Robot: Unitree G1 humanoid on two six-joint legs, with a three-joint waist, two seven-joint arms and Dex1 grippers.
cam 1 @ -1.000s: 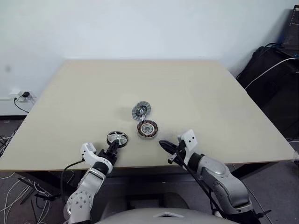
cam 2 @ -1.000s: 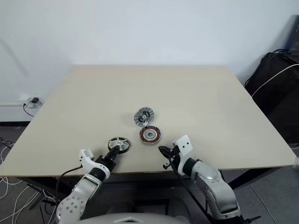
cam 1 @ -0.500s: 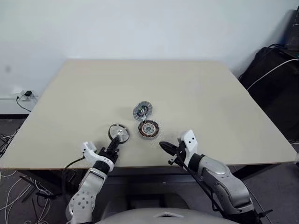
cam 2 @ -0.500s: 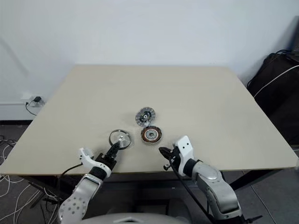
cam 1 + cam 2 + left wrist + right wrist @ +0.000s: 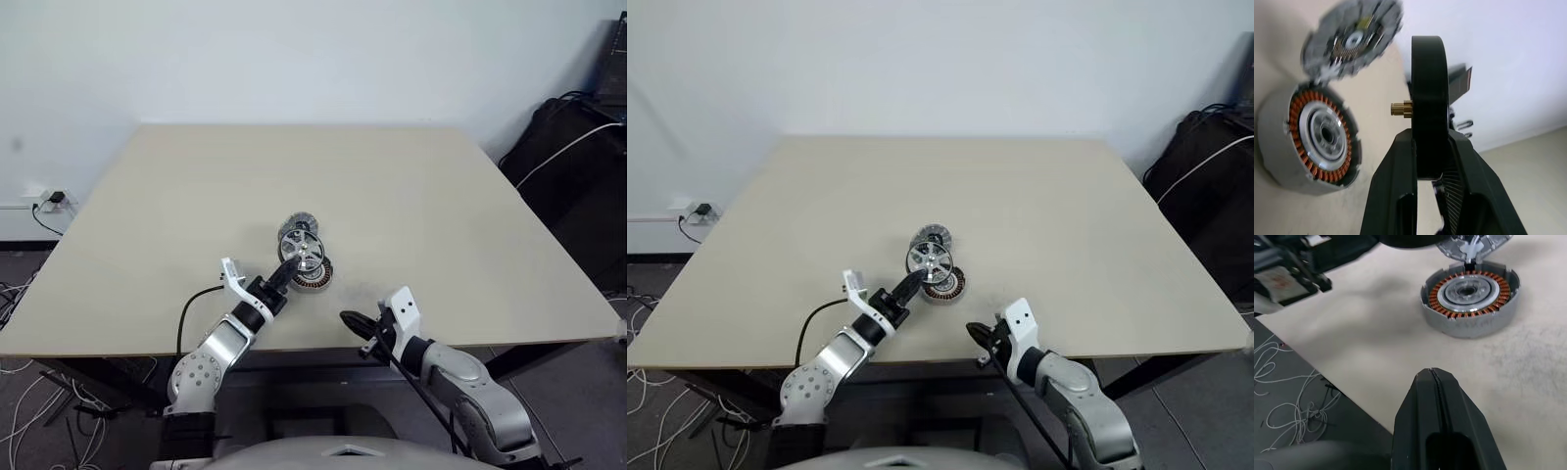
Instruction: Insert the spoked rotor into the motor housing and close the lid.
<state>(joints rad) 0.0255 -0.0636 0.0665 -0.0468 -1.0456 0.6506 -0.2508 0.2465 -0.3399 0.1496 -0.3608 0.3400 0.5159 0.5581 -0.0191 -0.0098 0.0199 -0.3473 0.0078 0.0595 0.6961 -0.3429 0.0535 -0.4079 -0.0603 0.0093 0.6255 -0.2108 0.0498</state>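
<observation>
Overhead, the left gripper clamped the spoked rotor above the motor housing, beside the lid. Its wrist view showed the rotor edge-on; next it needs lowering into the housing. The right gripper sat shut, empty.

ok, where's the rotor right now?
The spoked rotor is clamped by its rim in the left gripper, in the air over the motor housing, near the table's front middle.

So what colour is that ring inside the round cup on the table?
Copper-orange windings in the motor housing, clearest in the right wrist view.
</observation>
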